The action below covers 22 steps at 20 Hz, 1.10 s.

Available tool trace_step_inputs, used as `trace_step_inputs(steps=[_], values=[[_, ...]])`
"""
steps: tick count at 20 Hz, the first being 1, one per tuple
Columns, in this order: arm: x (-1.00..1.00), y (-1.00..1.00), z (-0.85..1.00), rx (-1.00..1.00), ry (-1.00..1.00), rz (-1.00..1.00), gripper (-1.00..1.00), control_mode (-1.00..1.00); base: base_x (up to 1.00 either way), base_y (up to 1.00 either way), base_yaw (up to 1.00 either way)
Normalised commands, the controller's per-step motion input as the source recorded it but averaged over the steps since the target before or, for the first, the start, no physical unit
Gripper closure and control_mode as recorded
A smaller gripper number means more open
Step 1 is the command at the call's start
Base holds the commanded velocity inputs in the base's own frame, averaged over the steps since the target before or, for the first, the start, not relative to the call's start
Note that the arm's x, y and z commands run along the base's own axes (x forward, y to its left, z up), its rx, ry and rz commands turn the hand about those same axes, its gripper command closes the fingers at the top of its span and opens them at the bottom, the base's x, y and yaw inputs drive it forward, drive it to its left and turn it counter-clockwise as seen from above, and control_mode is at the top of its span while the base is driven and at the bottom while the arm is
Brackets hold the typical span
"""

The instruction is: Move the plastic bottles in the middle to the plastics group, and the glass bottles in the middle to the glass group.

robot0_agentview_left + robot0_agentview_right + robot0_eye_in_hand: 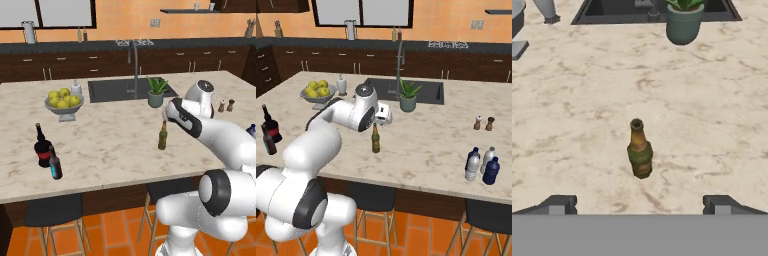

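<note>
The slim olive-brown glass bottle (639, 150) stands upright alone in the middle of the marble island (110, 145), also seen as the olive bottle (162, 136) (375, 140). My gripper (639, 205) hovers above and just in front of it, open, with nothing between its fingertips (558, 204). The dark blue plastic bottle (491, 171) stands at the right front beside the pale whitish bottle (487, 158) of the plastics group. The glass group is at the left front: a black wine bottle (42, 147) (270, 127) and a brown bottle with a blue label (55, 164) (268, 141).
A potted plant (156, 92) (683, 22) and the sink (110, 89) lie behind the olive bottle. A bowl of yellow fruit (63, 102) stands at the back left. Salt and pepper shakers (483, 123) stand at the right. Stools sit under the island's front edge.
</note>
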Motion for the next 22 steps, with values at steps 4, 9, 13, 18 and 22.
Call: trace_step_inputs(steps=[4,9,13,18,22], values=[[0.35,0.36,-0.01,0.01,0.01,0.07,-1.0,-1.0,0.0,0.0,0.0],[0.09,0.16,-0.18,-0.03,0.13,0.0,-1.0,-1.0,0.0,0.0,0.0],[0.2,-0.17,-0.56,-0.15,0.04,0.0,-1.0,-1.0,0.0,0.0,0.0],[0.26,-0.26,-0.41,-0.02,0.03,0.0,-1.0,-1.0,0.0,0.0,0.0],[0.35,-0.02,-0.25,0.05,0.03,0.01,-1.0,-1.0,0.0,0.0,0.0]])
